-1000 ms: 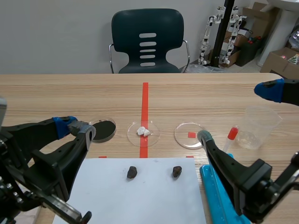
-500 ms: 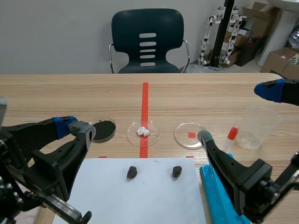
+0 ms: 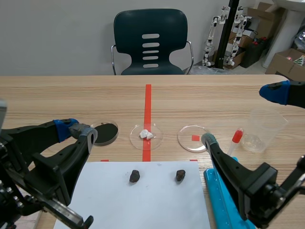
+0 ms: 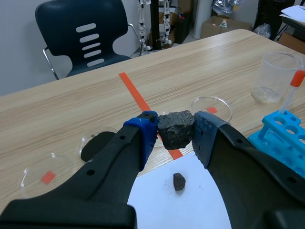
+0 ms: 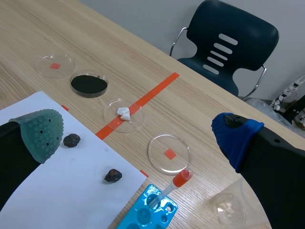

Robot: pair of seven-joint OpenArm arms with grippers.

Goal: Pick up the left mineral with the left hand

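My left gripper is shut on a dark grey rough mineral, held up above the table between the blue pads. In the scene view this gripper hangs over the left side of the table, left of the white paper. Two small dark minerals lie on the paper, the left one and the right one; both also show as the left mineral and the right mineral. Both minerals on the paper lie to the right of my left gripper. My right gripper stands open at the right, holding nothing.
Behind the paper stand a dish of black powder, a dish with white bits and a dish with a red mark. A plastic beaker, a red-capped dropper and a blue tube rack are at the right. A chair stands beyond.
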